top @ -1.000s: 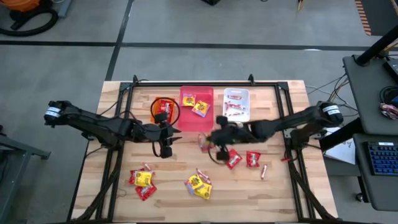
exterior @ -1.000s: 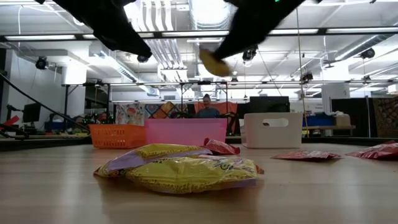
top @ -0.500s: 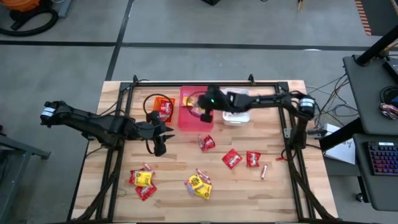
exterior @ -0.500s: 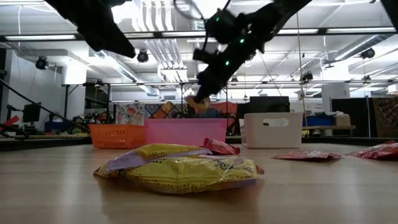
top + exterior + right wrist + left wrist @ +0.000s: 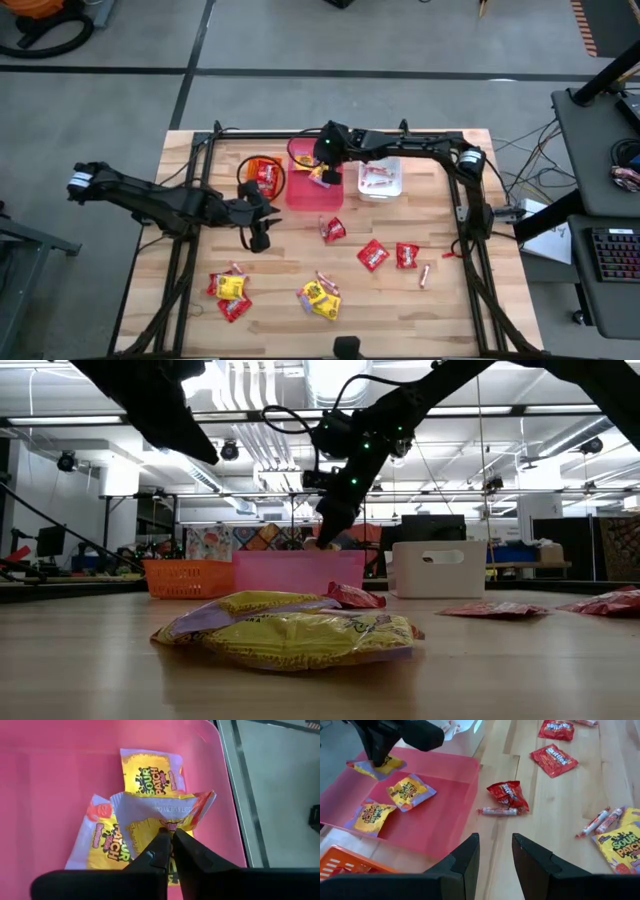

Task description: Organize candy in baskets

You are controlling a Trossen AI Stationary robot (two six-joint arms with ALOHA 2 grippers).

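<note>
My right gripper (image 5: 326,174) is over the pink basket (image 5: 300,192), shut on a yellow packet (image 5: 161,812). In the low view this gripper (image 5: 325,538) stands just above the pink basket's rim (image 5: 298,556). Two more yellow packets (image 5: 410,792) (image 5: 370,815) lie flat on the basket's floor. My left gripper (image 5: 262,238) hovers open over the table, near side of the orange basket (image 5: 262,176); its fingers (image 5: 495,855) touch nothing. The white basket (image 5: 380,176) holds red-and-white sticks. My right gripper pinches the yellow packet between its two fingertips (image 5: 161,840), at the packet's middle (image 5: 167,824), coming from above and pointing down. The packet is crumpled at the pinch and hangs lifted clear over the pink basket's floor (image 5: 50,780), above the other two packets.
Loose candy lies on the table's near half: red packets (image 5: 333,230) (image 5: 373,256) (image 5: 407,255), a stick (image 5: 424,275), yellow and red packets (image 5: 321,297) (image 5: 230,288). A big yellow packet (image 5: 290,630) fills the low view's front. A metal frame rings the table.
My right gripper has carried the yellow packet from the table's middle toward the far edge, over the pink basket, and come down close to its rim. My left gripper has drifted a little toward the table's left edge and stayed open.
</note>
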